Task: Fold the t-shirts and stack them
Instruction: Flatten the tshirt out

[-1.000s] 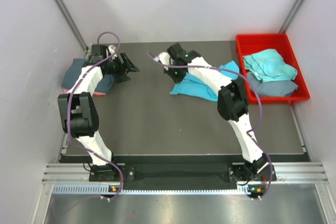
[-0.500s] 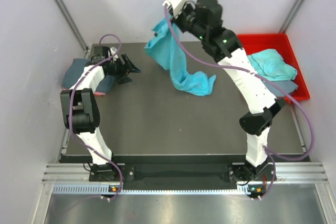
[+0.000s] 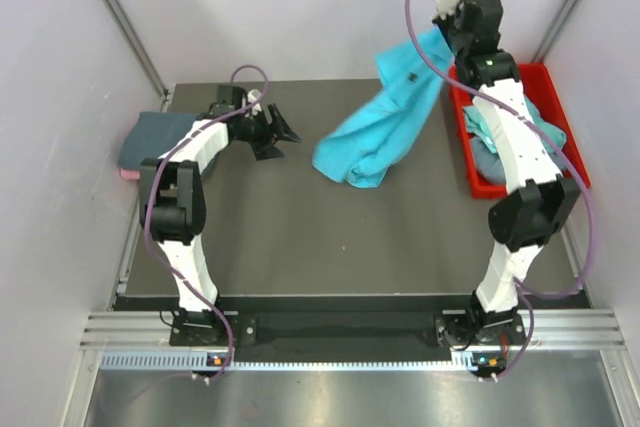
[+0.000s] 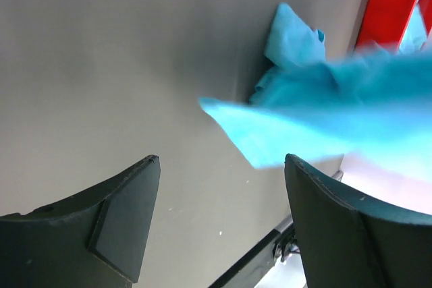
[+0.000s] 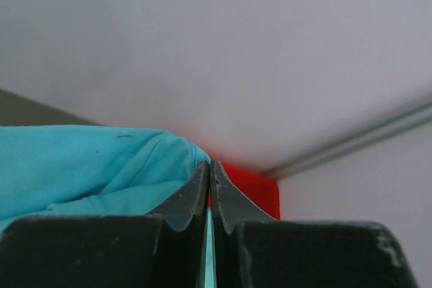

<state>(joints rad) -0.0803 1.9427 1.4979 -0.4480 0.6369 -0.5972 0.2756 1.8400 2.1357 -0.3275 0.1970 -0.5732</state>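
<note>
1. Spanning the scene, a dark grey flat table top [image 3: 330,237] carries everything else.
2. A plain turquoise cloth t-shirt [image 3: 385,127] hangs from a pinched edge high over the far right of the table, just beside the bin. It drapes down to the left, and its lower end rests on the table near the far middle.
3. A red rectangular plastic bin [image 3: 560,82] sits at the far right corner, with a crumpled turquoise shirt [image 3: 482,125] over a slate blue-grey one [image 3: 492,162] inside.
4. A folded slate blue-grey shirt [image 3: 155,135] lies at the far left edge on a pink shirt [image 3: 127,174], of which only an edge shows.
5. The left gripper [image 4: 221,163] hovers over the far left of the table, jaws spread wide and holding nothing.
6. The right gripper [image 5: 209,166] is raised, its fingers pressed together on the hanging shirt's edge.
</note>
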